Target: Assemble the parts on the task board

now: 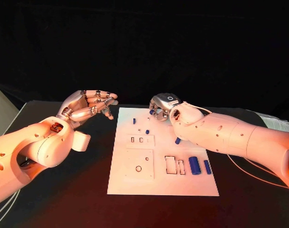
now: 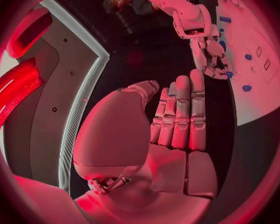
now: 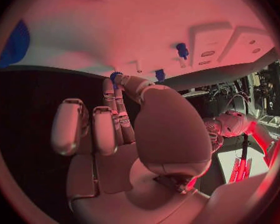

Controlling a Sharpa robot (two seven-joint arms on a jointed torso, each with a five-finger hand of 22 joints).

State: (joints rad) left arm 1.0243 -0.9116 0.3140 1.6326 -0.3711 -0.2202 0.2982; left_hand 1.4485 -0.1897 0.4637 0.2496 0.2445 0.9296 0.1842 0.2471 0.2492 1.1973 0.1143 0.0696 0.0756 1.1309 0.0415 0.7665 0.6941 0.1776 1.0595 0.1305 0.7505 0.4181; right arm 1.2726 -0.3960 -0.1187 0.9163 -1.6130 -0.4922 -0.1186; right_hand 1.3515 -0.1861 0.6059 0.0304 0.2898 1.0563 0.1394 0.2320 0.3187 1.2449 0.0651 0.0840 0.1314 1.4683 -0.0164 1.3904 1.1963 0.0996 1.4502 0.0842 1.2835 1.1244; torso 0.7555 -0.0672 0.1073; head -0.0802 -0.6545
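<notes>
A small blue part (image 3: 115, 76) is being pinched by the right hand (image 1: 164, 107) at the task board (image 1: 163, 185)'s far edge; seating seems next. The left hand (image 1: 89, 107) is held empty, fingers loosely spread.

My head camera looks down on the task board (image 1: 163, 161); both my wrist cameras, closer behind each palm, share it.

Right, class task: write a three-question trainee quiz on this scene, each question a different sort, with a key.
1. True or false: the left hand holds a blue part.
2. Which hand is over the board's far edge? A left B right
3. Fill in: two long blue parts lie near the board's ____ edge, seen from the head view.

Key: 1 false, its fingers hold nothing. 2 B, the right hand. 3 right.
</notes>
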